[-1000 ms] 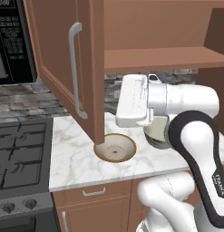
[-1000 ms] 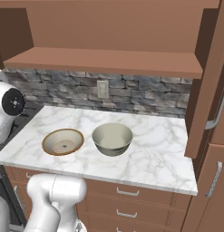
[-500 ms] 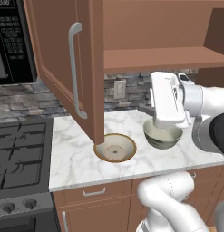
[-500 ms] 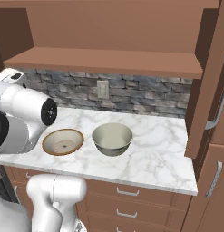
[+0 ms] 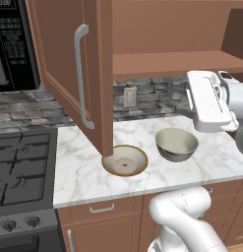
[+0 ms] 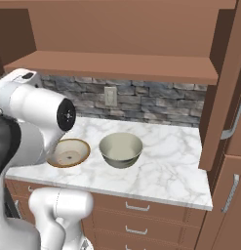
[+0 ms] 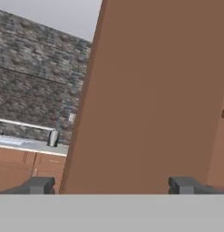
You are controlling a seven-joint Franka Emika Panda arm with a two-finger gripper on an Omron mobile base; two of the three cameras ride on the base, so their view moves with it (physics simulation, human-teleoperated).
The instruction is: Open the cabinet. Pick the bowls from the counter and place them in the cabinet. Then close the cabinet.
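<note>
The cabinet [image 5: 172, 64] stands open; its left door [image 5: 69, 64] swings out over the counter [image 5: 83, 172], and its right door [image 6: 224, 88] is open too. The wooden shelf [image 6: 112, 66] inside is bare. Both bowls rest on the marble: the cream bowl [image 5: 125, 160] sits under the left door's lower corner, and the grey-green bowl [image 5: 176, 143] is to its right. My white hand [image 5: 209, 101] hangs above and to the right of the grey-green bowl. In the hand view my gripper [image 7: 112, 186] is open, holds nothing and faces a brown door panel [image 7: 149, 90].
A black microwave [image 5: 15, 44] hangs at the left above a black gas stove [image 5: 19, 167]. Drawers [image 6: 136, 210] run under the counter. A stone backsplash with an outlet [image 5: 127, 97] closes the back. My arm [image 6: 39, 105] covers part of the cream bowl [image 6: 69, 152].
My hand has swung to the right, from above the grey-green bowl to beyond it. The arm has come further into the right base view. The bowls have not moved.
</note>
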